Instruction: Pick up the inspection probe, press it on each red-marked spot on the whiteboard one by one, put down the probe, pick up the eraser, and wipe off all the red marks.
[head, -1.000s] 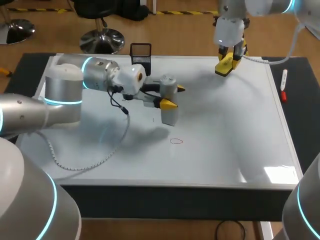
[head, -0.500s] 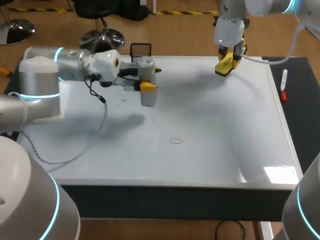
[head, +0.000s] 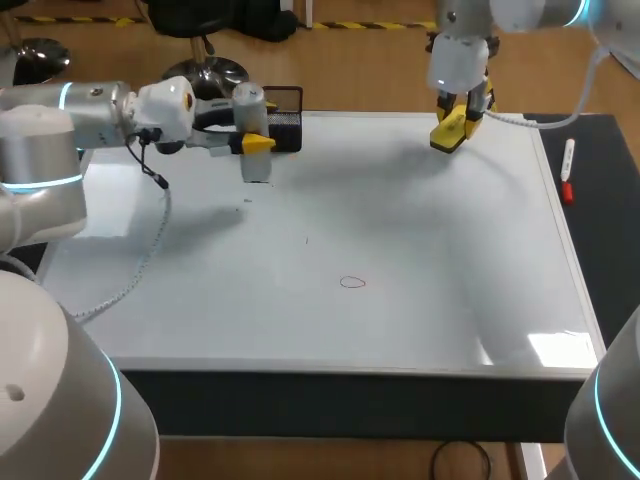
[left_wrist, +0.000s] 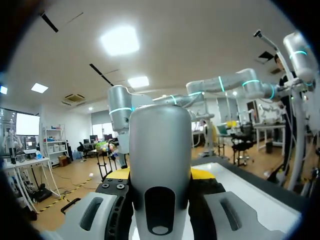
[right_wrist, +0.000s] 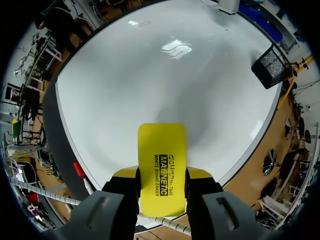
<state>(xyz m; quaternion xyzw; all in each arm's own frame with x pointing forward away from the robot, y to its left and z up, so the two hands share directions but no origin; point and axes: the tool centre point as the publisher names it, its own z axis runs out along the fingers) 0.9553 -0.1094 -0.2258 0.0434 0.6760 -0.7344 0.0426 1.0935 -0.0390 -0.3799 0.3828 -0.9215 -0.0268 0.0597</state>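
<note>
One probe (head: 256, 166): grey cylinder, upright over the far left part of the whiteboard (head: 420, 230).
Left jaws: clamped on the probe (left_wrist: 160, 145) from both sides, and it fills the gap between the yellow tips.
One eraser (right_wrist: 161, 150): yellow, pinched flat in the right jaws, up over the board's far right part.
One red mark (head: 351, 282): small oval mid-board, well apart from both jaws. Fainter specks nearby are too small to call.
Around: one black mesh basket (head: 285, 115) just behind the probe. One marker (head: 567, 172) lies on the desk (head: 605, 220), right of the board.
</note>
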